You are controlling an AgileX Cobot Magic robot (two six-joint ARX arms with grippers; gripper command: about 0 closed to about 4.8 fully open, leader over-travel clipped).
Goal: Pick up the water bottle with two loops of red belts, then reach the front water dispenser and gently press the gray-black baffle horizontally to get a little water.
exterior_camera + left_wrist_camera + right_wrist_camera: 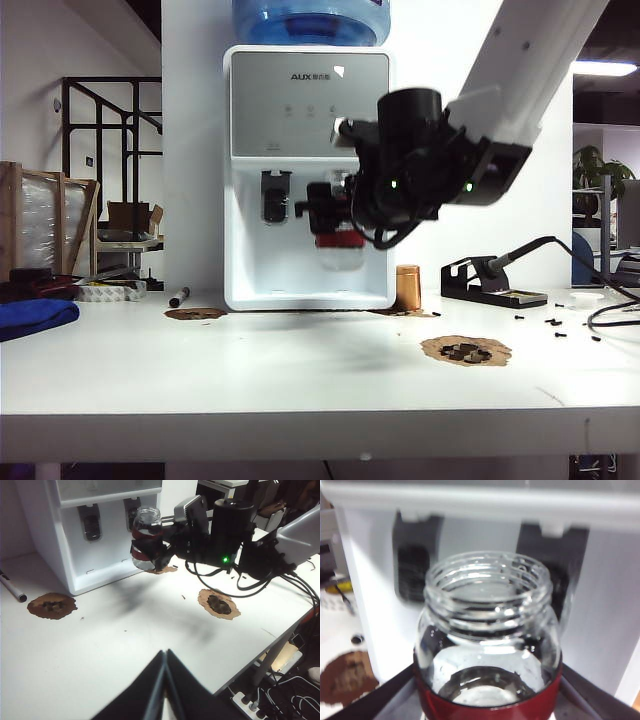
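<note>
1. White table [300,385] fills your view, a marker [179,296] on its left side.
2. Your left gripper [165,656] hovers above it, jaws together, empty.
3. Your right gripper [159,544] clamps the water bottle [146,539] upright before the water dispenser [305,270]'s right tap [550,565].

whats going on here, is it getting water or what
The right arm's tool is holding the water bottle, the clear glass one with red bands, upright in front of the water dispenser. The bottle sits in the recess by the right-hand dark tap, but no water can be seen flowing, and I can't tell whether it is pressing the tap yet. The left arm's tool is shut and hangs over the bare table, not involved.
</note>
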